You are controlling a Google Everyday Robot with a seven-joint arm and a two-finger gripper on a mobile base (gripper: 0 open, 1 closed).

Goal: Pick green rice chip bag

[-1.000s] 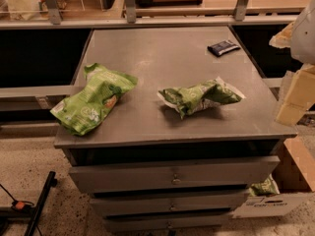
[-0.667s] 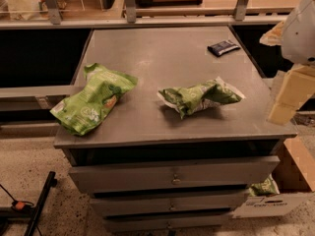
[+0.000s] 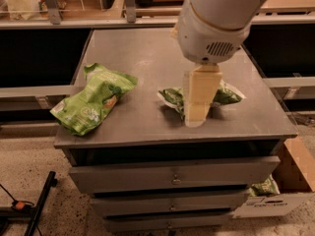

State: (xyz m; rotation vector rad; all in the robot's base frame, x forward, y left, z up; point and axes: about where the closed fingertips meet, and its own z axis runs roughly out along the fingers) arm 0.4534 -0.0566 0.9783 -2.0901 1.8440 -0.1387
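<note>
On the cabinet [image 3: 147, 58], at its left front edge, the chip bag [image 3: 93, 100] lies flat, exposed for a top grasp. The gripper [image 3: 199, 102] points down over the other bag, well apart from it; whether it is spread or closed cannot be told.

This looks like a robot lab or workshop, not a home. A plain grey metal cabinet [image 3: 147, 127] with three drawers [image 3: 172, 178] serves as the test bench. It stands on a speckled hard floor [image 3: 29, 166]. A cardboard box [image 3: 290, 181] sits on the floor at its right, and a black stand [image 3: 37, 205] with a cable lies at its left. Metal uprights [image 3: 49, 4] and shelves [image 3: 78, 14] run behind. A white robot arm [image 3: 216, 18] reaches in, its gripper [image 3: 196, 119] hanging over the cabinet top, right of centre.
</note>
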